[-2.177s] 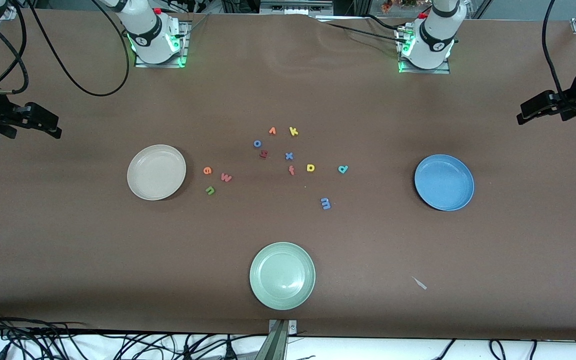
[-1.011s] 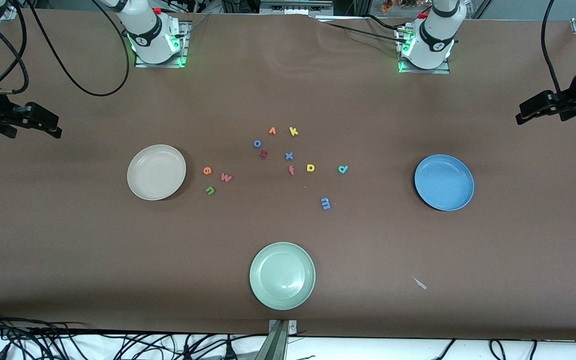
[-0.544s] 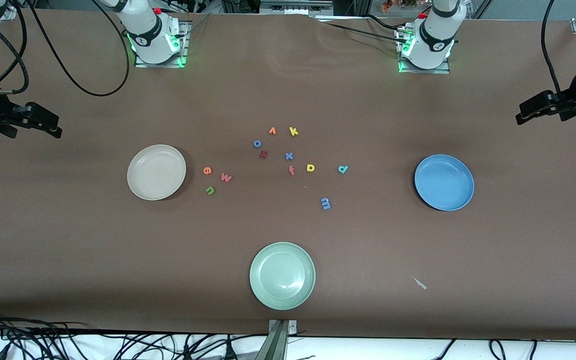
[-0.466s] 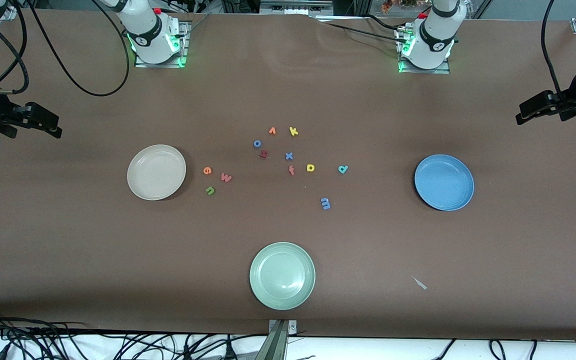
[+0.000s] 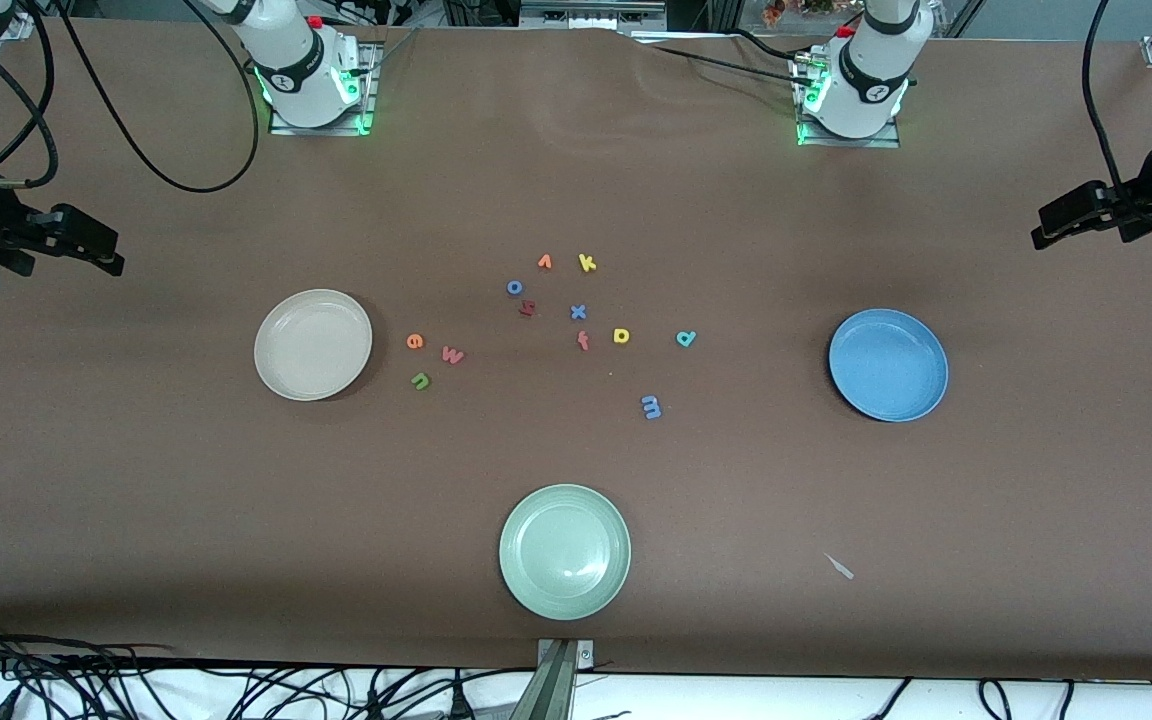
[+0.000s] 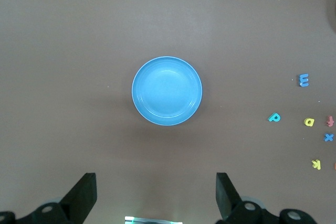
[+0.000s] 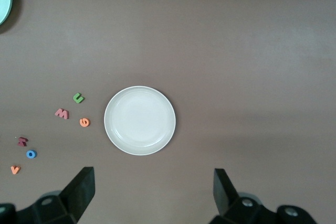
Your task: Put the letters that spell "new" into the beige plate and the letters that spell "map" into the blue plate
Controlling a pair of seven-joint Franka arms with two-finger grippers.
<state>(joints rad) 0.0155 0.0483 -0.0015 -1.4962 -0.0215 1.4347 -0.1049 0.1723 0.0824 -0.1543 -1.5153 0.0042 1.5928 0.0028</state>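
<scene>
Front view: nothing is yet sorted. The n (image 5: 420, 380), e (image 5: 415, 341) and w (image 5: 452, 354) are clustered left of centre just beside the beige plate (image 5: 281, 375); the m (image 5: 651, 406), a (image 5: 686, 339) and p (image 5: 622, 335) are scattered right of centre, apart from the blue plate (image 5: 841, 385). All are lying flat, turned at various angles. The right gripper (image 7: 152, 190) and left gripper (image 6: 156, 192) are held high at the frame's edges, fingers spread wide and empty, presumably awaiting a first pick.

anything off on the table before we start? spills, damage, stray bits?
One stray bit: a small pale scrap lies on the brown table cover, nearer the front camera than the blue plate; it is neither a letter nor a plate. The cover also ripples between the two arm bases. All three plates are empty and upright; nothing is spilled.
</scene>
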